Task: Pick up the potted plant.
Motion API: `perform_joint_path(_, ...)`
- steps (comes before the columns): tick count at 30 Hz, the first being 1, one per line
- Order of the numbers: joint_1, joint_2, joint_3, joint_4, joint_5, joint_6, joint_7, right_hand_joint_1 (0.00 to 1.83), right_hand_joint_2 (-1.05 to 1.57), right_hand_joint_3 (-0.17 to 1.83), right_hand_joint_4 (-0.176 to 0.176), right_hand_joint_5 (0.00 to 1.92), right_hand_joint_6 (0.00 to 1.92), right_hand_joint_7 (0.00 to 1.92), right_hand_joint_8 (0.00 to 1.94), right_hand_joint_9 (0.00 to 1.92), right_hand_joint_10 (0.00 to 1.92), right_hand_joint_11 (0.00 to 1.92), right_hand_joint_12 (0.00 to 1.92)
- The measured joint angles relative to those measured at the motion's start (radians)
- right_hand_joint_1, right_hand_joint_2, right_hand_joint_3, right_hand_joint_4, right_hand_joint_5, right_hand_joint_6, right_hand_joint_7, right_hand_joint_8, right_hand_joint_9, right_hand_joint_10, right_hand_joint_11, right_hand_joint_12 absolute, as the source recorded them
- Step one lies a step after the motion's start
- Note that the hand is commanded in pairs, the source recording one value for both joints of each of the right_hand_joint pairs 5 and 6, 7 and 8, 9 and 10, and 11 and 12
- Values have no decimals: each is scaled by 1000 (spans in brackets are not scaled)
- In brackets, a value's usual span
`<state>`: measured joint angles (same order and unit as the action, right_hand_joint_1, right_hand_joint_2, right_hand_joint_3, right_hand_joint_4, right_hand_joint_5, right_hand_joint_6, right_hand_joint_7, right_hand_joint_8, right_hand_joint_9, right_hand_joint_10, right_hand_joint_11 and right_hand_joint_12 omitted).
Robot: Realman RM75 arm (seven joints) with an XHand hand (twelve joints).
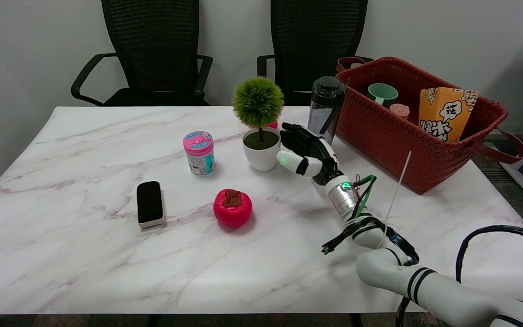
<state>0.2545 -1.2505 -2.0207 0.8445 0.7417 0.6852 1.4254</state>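
Note:
The potted plant (pixel 260 152), a green ball of foliage on a thin stem in a white pot, stands at the table's middle back and leans a little to the left. My right hand (pixel 304 152) is at the pot's right side. Its white thumb touches the pot's front right wall, and its dark fingers reach toward the rim and back right. The fingers are spread and do not wrap around the pot. The pot's base still rests on the table.
A dark tumbler (pixel 326 109) stands just behind the hand, beside a red woven basket (pixel 407 150) holding cups and a snack bag. A pink-lidded jar (pixel 199 152), a red persimmon-shaped thing (pixel 232 207) and a black eraser (pixel 149 203) lie to the left and front.

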Motion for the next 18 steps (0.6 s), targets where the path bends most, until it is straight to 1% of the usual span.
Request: perform_joint_path(18,44,-6,4,-22,-54,-63,-2,1081,-105,959,0,404,404,493,493,480,480,228,228)
